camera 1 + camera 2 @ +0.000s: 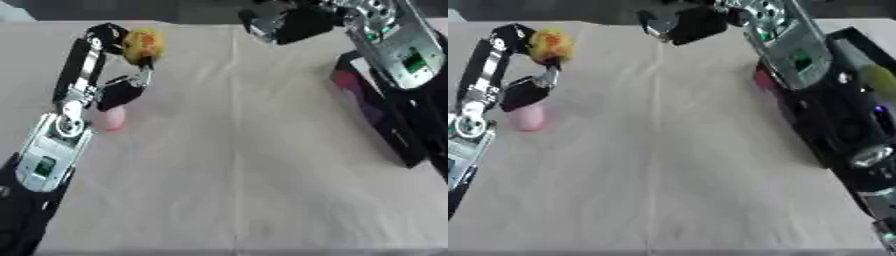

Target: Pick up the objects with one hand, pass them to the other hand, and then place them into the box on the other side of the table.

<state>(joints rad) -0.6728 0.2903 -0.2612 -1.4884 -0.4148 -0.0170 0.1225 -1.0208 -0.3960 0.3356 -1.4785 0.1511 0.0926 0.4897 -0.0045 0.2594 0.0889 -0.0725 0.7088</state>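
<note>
A yellow ball-like object with red marks (144, 44) is held off the table at the upper left, with my left hand (112, 40) curled round it between fingers and thumb. A pink object (112, 119) lies on the cloth just below that hand, partly behind the forearm. My right hand (293, 24) hangs at the top centre, above the far edge of the table, apart from the yellow object; its pose is not clear. The black box (391, 136) stands at the right, largely hidden by my right arm.
A red-purple pattern on the box's outer side and a yellow-green thing (877, 77) inside the box show. A beige cloth (236, 165) covers the table, with a fold line down its middle. My right forearm (398, 45) crosses over the box.
</note>
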